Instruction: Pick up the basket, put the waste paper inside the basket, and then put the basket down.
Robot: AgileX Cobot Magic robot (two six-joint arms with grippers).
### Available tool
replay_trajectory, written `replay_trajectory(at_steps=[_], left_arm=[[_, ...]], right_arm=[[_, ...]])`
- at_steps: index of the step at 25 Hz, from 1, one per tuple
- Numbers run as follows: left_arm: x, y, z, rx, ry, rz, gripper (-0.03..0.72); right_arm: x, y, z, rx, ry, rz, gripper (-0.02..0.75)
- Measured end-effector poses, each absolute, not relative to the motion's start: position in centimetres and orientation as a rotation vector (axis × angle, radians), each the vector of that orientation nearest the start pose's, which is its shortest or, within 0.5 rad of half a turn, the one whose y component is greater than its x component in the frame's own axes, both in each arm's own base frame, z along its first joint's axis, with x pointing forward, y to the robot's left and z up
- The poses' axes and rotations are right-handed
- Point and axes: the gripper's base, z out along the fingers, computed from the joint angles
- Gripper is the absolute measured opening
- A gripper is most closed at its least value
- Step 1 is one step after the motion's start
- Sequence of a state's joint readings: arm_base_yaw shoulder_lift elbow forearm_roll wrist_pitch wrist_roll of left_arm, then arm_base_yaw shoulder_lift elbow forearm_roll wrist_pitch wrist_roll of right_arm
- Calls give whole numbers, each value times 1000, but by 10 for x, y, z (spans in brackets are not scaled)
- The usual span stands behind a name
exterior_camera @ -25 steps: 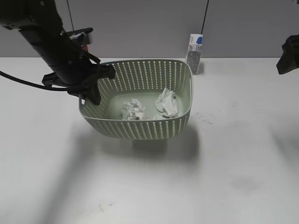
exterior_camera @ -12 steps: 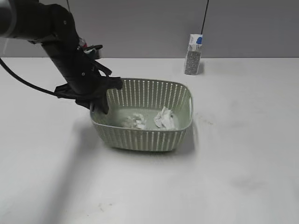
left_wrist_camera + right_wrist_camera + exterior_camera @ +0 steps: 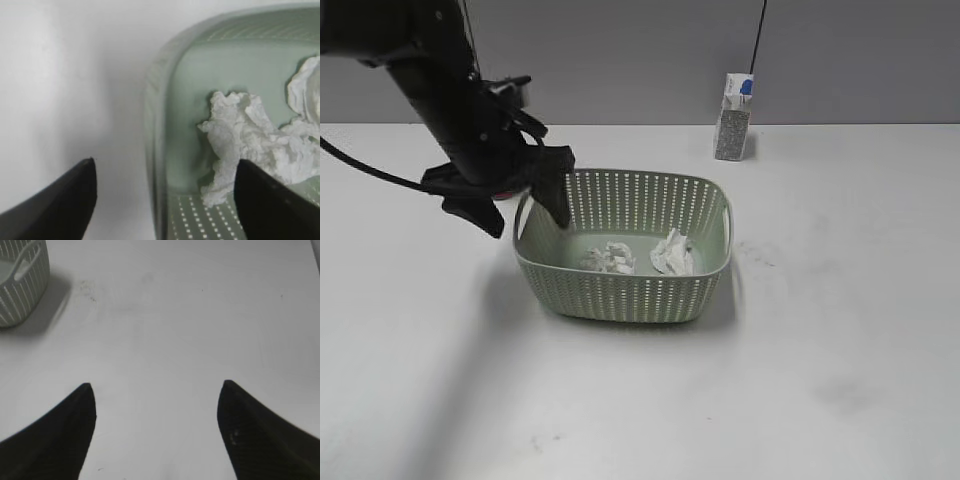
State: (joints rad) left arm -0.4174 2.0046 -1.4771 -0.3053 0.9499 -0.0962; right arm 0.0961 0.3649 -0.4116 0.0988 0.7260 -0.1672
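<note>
The left hand (image 3: 520, 205) is spread wide, its fingers straddling the left rim of the basket (image 3: 625, 285) without gripping. The basket rests on the table (image 3: 800, 350), holding the waste paper (image 3: 670, 252). The right hand (image 3: 157, 432) is wide open and empty.

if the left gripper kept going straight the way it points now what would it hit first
Most likely the rim of the basket: the left gripper has its open jaws straddling that left wall, one outside, one inside near the waste paper. Depth is unclear from the wrist view.
</note>
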Motion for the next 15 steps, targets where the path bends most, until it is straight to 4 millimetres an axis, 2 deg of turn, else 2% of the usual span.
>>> replay_trajectory(at_steps=[4,7,11,15], left_arm=[[361,-165,225,270,2919,-382,654],[358,-144,251,269,2869,-314,650],[357,-105,277,257,2829,-211,636],[355,-59,288,196,2860,-107,615]], right_arm=[[51,11,272,-236,2038,72,573],[34,10,275,-245,2020,74,573],[14,8,267,-261,2036,69,572],[5,8,266,-258,1994,69,573]])
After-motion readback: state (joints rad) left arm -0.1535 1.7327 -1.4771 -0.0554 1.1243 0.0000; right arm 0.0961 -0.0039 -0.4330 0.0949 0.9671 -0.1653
